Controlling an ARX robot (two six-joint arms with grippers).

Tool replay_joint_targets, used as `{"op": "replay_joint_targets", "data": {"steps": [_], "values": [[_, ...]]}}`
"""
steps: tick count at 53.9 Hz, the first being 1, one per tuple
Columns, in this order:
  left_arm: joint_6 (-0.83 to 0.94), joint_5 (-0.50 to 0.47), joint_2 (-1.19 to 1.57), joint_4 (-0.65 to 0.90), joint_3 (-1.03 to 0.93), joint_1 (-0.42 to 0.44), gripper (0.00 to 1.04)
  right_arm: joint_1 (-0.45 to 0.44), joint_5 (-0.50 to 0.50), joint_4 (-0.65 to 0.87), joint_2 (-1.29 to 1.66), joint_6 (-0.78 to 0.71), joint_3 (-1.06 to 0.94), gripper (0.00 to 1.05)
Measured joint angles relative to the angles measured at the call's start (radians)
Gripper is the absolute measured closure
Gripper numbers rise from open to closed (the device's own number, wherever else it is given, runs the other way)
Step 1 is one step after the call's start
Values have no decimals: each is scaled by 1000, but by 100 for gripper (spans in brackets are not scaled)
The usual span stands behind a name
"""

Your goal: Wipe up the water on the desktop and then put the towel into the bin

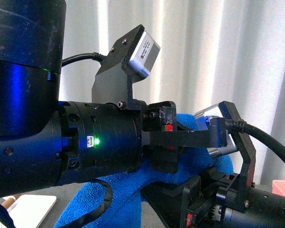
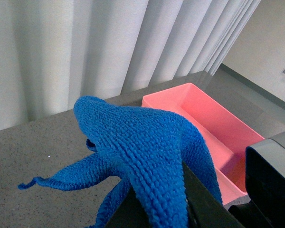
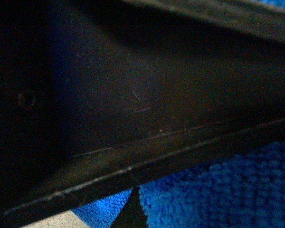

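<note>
The royal-blue towel (image 2: 137, 142) hangs bunched above the dark grey desktop (image 2: 38, 142), with one corner trailing down toward it. My left gripper (image 2: 164, 209) is shut on the towel, and the cloth is draped over its dark fingers (image 2: 202, 199). The salmon-pink bin (image 2: 213, 128) stands just beyond and beside the towel, with nothing in the part I can see. In the front view the towel (image 1: 123, 190) droops below the left gripper (image 1: 162, 142), and my right gripper (image 1: 180, 202) is shut on it lower down. The right wrist view is mostly dark, filled by the gripper close up, with some towel (image 3: 228, 190) at the edges.
Pale curtains (image 1: 204, 57) close off the far side of the desk. A white tray (image 1: 28, 209) lies at the lower left of the front view. A corner of the bin (image 1: 282, 187) shows at the right edge. The left arm fills much of the front view.
</note>
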Motion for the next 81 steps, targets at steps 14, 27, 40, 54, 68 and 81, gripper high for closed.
{"op": "replay_joint_targets", "data": {"steps": [14,27,40,54,68,81], "values": [[0,0,0,0,0,-1,62,0,5,-3,12,-19,-3,100],[-1,-22,0,0,0,4,31,-6,8,-5,13,-26,-5,100],[-1,-30,0,-1,0,11,7,-14,19,-5,15,-29,-9,100],[48,-225,-4,76,-24,-21,15,-15,32,-12,27,-19,-18,100],[163,-756,-193,210,-291,58,53,-19,19,-12,31,-37,-24,100],[174,-636,-380,221,-506,193,94,-23,11,-13,31,-40,-27,100]]}}
